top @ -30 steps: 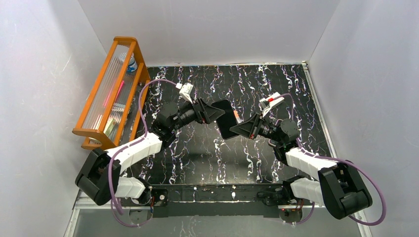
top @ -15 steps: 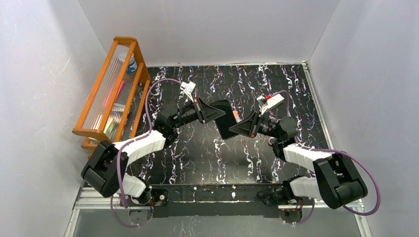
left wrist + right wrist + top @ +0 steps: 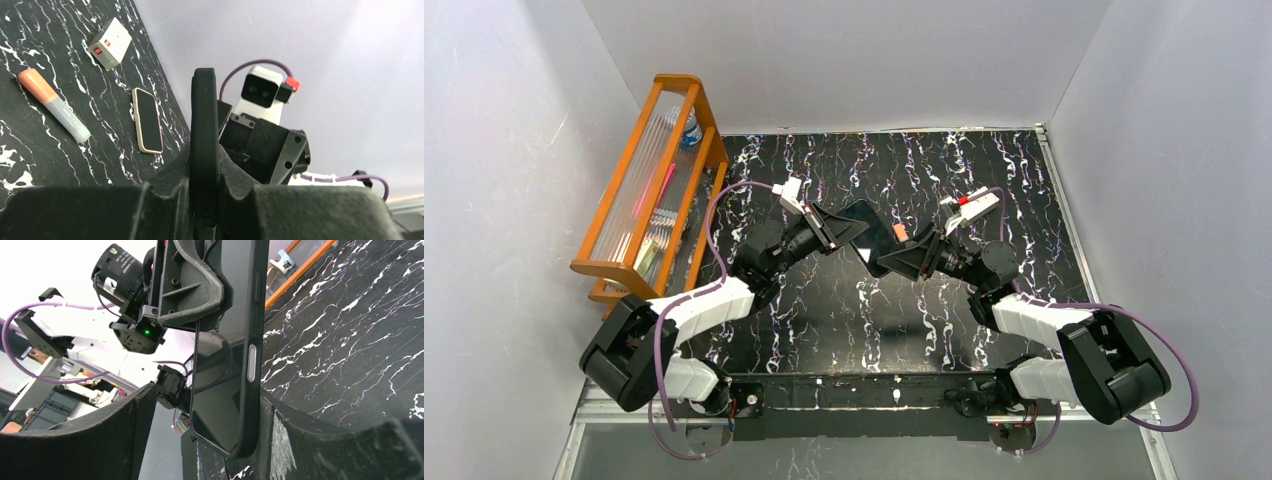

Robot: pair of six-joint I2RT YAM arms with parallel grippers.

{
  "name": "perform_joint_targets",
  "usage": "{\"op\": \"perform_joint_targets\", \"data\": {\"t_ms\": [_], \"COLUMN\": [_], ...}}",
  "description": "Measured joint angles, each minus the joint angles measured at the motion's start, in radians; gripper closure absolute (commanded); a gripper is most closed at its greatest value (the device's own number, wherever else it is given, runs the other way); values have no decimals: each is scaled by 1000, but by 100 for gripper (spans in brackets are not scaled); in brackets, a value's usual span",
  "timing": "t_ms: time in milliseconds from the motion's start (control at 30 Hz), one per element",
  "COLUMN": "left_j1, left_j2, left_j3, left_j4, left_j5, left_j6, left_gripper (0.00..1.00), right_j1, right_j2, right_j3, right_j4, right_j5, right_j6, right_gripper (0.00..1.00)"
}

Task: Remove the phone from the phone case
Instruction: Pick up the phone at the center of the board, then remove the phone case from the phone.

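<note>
Both arms have swung a little to the left since a second ago, and the black phone (image 3: 870, 232) has tipped with them. It hangs in the air over the counter (image 3: 824, 320), inside its phone case (image 3: 204, 150) (so not out yet). The left pincer (image 3: 842, 228) has shut tight on one end of the phone. The right pincer (image 3: 902, 256) has let go and now stands wide, with a gap showing beside the shiny screen side. The phone's long side runs straight from one pincer to the other, so its free end sits right between the right pincer's fingers (image 3: 115, 435). That arm looks best placed to pinch the rim of the phone case next and peel it off.
</note>
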Motion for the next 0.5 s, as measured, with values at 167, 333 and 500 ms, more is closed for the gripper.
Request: {"op": "perform_joint_targets", "data": {"t_ms": [167, 333, 500], "left_j1": [-1, -2, -1], "left_j2": [-29, -42, -53], "left_j3": [-33, -53, -56], "left_j4": [0, 11, 30], "left_j5": [-90, -130, -179], "left_j6": [-69, -130, -158], "left_gripper": [100, 100, 100], "right_j1": [31, 61, 90], "right_j2": [-2, 2, 14], "right_j3": [-12, -16, -25], "right_j4": [18, 38, 70], "right_j5": [63, 117, 132], "right_j6": [-7, -10, -9], "right_gripper": [24, 26, 28]}}
